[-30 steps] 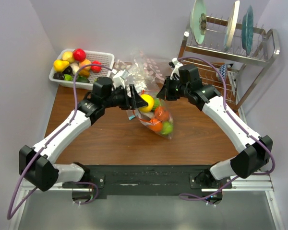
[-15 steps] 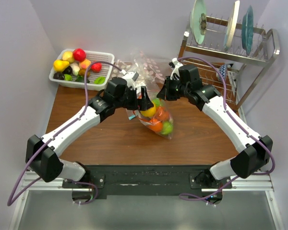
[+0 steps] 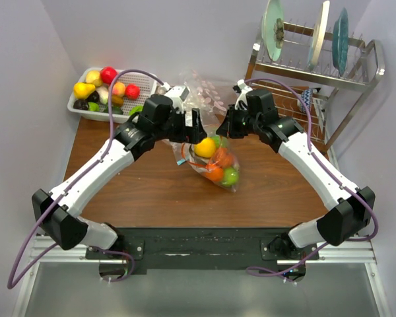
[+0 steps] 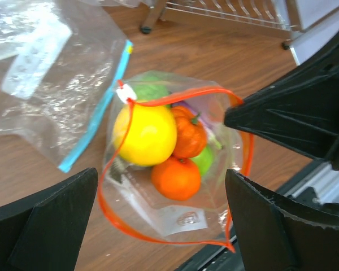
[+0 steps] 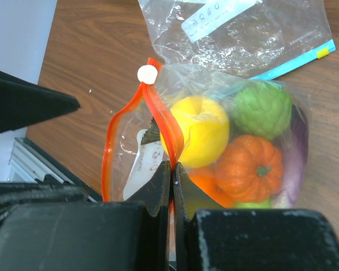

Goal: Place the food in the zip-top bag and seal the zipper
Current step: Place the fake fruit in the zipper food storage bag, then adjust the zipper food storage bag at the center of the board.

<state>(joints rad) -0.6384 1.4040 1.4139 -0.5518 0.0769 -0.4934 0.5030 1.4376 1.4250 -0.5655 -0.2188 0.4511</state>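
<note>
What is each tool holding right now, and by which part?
The right tool pinches the bag by its zipper; the left tool is open, holding nothing.

Item 1. White label [image 5: 214, 14] on the second clear bag [image 5: 254, 45], the one with the blue strip. It carries one short line of dark handwritten characters, seen upside down from my right wrist. They look like digits, but I cannot read them with certainty. From my left wrist the same label is only a blur.

Item 2. White printed panel [image 5: 142, 158] on the zip-top bag [image 5: 294, 152]. It bears small dark marks, too small and creased to read from either wrist.

Nothing else legible to me.
</note>
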